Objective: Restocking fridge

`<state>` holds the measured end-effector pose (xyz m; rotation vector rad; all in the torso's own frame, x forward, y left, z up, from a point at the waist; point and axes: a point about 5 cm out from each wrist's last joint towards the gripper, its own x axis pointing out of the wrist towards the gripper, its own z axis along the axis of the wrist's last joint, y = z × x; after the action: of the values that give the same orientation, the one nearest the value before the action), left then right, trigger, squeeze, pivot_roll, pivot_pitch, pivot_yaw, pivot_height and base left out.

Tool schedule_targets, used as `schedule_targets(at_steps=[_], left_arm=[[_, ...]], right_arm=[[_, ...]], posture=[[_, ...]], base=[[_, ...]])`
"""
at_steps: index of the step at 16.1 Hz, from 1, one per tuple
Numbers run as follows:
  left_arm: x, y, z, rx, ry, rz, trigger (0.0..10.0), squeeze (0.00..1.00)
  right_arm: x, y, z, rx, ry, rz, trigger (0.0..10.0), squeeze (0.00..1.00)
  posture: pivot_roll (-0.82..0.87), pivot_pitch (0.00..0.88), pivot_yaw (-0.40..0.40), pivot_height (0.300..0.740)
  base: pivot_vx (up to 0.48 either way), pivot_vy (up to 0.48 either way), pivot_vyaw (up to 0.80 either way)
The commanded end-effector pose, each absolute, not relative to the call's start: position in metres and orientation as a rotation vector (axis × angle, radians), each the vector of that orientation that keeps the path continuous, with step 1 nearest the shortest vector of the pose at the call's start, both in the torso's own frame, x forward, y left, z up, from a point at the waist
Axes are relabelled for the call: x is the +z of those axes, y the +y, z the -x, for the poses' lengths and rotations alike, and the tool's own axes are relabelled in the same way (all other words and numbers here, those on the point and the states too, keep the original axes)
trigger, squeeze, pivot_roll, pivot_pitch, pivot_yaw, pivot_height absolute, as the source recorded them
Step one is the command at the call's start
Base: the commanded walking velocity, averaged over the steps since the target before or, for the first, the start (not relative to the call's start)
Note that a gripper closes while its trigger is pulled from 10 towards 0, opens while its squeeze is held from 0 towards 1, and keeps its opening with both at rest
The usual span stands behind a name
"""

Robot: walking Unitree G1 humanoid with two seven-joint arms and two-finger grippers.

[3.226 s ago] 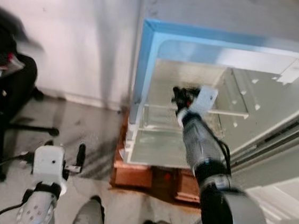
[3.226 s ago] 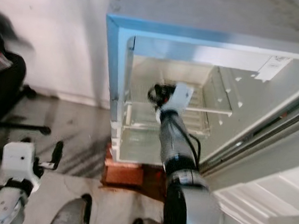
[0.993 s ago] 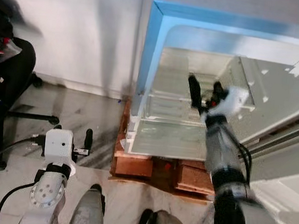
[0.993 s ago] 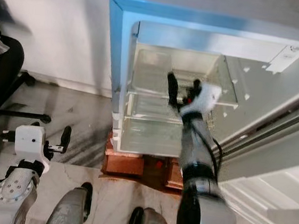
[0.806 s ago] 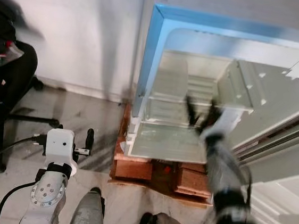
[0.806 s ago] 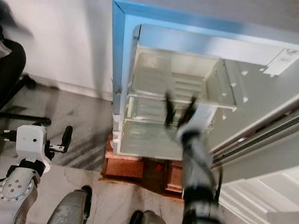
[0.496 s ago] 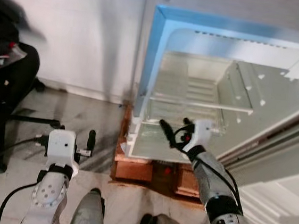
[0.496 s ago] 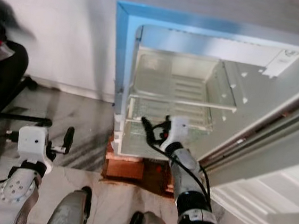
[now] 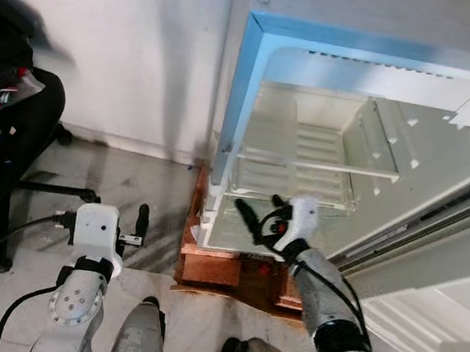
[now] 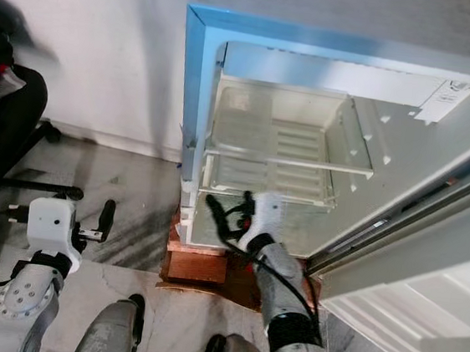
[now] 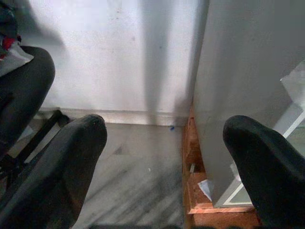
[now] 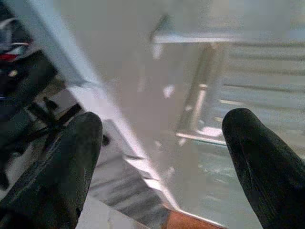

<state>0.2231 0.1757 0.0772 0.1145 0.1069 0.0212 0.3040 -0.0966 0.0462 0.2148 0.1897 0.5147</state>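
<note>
The fridge (image 9: pixel 236 100) stands open on the floor, with a blue-lit front frame. Its glass shelf (image 9: pixel 312 163) and the clear bottom compartment (image 9: pixel 229 230) hold nothing that I can see. My right gripper (image 9: pixel 262 217) hovers just in front of the bottom compartment, open, with nothing between its fingers. In the right wrist view the two black fingertips (image 12: pixel 57 162) frame the fridge's left wall and shelf edge. My left gripper (image 11: pixel 164 143) hangs low to the left of the fridge, open and empty, pointing at the wall and floor.
The fridge door (image 9: pixel 435 273) swings out at the right. The fridge rests on a reddish brown base (image 9: pixel 208 267). A black office chair (image 9: pixel 11 144) with clutter stands at the left by the white wall. My own legs (image 9: pixel 138 338) show at the bottom.
My right arm has drawn back out from the fridge's shelf and dropped down in front of the bottom compartment. The left arm has hardly moved.
</note>
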Motion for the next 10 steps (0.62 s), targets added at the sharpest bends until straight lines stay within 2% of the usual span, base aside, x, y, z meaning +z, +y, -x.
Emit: schedule_targets(at_steps=[1, 6, 7, 10], left_arm=[[0.074, 0.172, -0.220, 0.003, 0.125, -0.115, 10.0, 0.00], [0.069, 0.167, -0.198, 0.025, 0.166, -0.094, 10.0, 0.00], [0.068, 0.165, -0.189, 0.034, 0.181, -0.086, 10.0, 0.00], [0.068, 0.167, -0.181, 0.059, 0.197, -0.076, 10.0, 0.00]], right_arm=[[0.050, -0.090, -0.309, 0.532, 0.185, -0.185, 10.0, 0.00], [0.070, -0.064, -0.337, 0.545, 0.207, -0.063, 10.0, 0.00], [0.075, -0.063, -0.343, 0.545, 0.218, -0.016, 10.0, 0.00], [0.082, -0.068, -0.348, 0.631, 0.218, -0.037, 10.0, 0.00]], posture=[[0.27, 0.173, -0.085, 0.740], [0.28, 0.254, -0.119, 0.740], [0.29, 0.293, -0.136, 0.740], [0.29, 0.317, -0.152, 0.740]], base=[[0.000, 0.000, 0.00], [0.000, 0.000, 0.00], [0.000, 0.000, 0.00], [0.000, 0.000, 0.00]])
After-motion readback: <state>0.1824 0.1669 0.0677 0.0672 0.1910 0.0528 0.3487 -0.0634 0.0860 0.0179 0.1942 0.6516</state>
